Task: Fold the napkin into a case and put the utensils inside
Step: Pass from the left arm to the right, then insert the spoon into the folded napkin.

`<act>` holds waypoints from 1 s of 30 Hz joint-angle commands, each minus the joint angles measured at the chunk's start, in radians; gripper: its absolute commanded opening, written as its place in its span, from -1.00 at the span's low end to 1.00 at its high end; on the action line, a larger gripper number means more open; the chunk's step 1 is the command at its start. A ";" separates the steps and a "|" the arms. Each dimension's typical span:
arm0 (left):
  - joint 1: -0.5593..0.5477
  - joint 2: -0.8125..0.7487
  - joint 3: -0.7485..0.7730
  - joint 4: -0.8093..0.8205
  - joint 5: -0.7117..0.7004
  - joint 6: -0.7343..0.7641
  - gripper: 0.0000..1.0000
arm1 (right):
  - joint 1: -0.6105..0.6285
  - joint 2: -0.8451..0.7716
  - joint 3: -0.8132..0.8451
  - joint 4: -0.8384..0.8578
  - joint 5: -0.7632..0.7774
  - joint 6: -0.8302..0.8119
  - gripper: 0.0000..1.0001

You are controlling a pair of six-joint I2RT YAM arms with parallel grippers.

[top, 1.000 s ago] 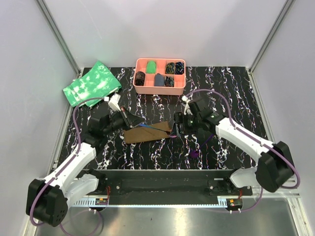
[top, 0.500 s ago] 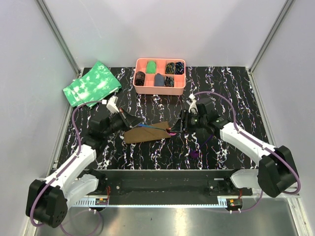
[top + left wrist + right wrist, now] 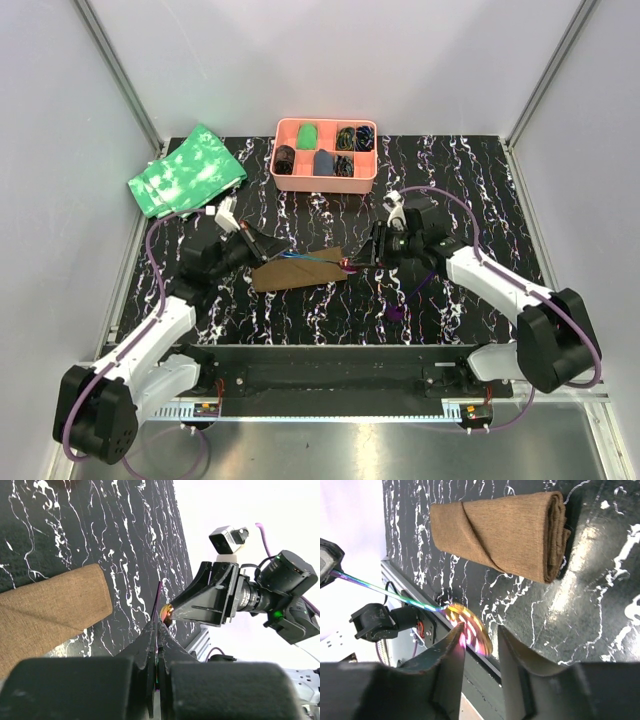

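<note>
The napkin (image 3: 300, 271) lies folded as a flat brown case in the middle of the table; it also shows in the right wrist view (image 3: 505, 530) and the left wrist view (image 3: 50, 610). My left gripper (image 3: 262, 245) (image 3: 156, 625) is shut on the slim stem (image 3: 385, 592) of a utensil and holds it above the case. Its pink-red rounded end (image 3: 347, 265) (image 3: 470, 630) sits past the case's right end, between the fingers of my right gripper (image 3: 373, 250) (image 3: 479, 630), which is open. A second, purple utensil (image 3: 395, 311) lies on the table under my right arm.
A pink compartment tray (image 3: 324, 124) with small items stands at the back centre. A green white-mottled cloth (image 3: 188, 170) lies at the back left. The table's black marbled surface (image 3: 320, 310) ends at a metal rail in front.
My right gripper has partly closed by the case's right end. The utensil's rounded end now shows past that end, between the right fingers.
</note>
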State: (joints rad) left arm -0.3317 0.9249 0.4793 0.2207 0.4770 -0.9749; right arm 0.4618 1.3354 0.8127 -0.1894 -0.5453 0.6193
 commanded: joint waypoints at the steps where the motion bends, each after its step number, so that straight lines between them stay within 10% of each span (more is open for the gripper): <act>1: 0.008 0.006 -0.010 0.120 0.034 -0.042 -1.00 | -0.011 0.027 0.000 0.103 -0.065 -0.003 -0.34; 4: 0.008 0.017 -0.021 0.143 0.040 -0.056 -1.00 | -0.017 0.036 -0.003 0.139 -0.093 0.002 -0.97; 7: 0.011 0.049 0.008 0.052 0.032 -0.010 -1.00 | -0.026 0.045 -0.003 0.157 -0.078 -0.024 -1.00; 9: 0.016 0.071 0.164 -0.368 -0.159 0.190 -0.15 | -0.063 0.041 0.011 0.082 -0.023 -0.053 -1.00; 12: 0.023 0.095 0.264 -0.579 -0.387 0.303 0.06 | -0.089 0.065 0.081 -0.063 0.048 -0.145 -1.00; 22: 0.023 0.236 0.209 -0.506 -0.371 0.275 -0.87 | -0.132 0.182 0.236 -0.266 0.099 -0.443 -1.00; 30: 0.023 0.319 0.180 -0.445 -0.415 0.272 -0.94 | -0.140 0.263 0.302 -0.295 0.055 -0.562 -1.00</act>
State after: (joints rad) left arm -0.3088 1.2385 0.6659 -0.2924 0.1177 -0.7143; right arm 0.3298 1.5646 1.0477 -0.4587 -0.4538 0.1593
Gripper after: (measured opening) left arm 0.038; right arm 0.012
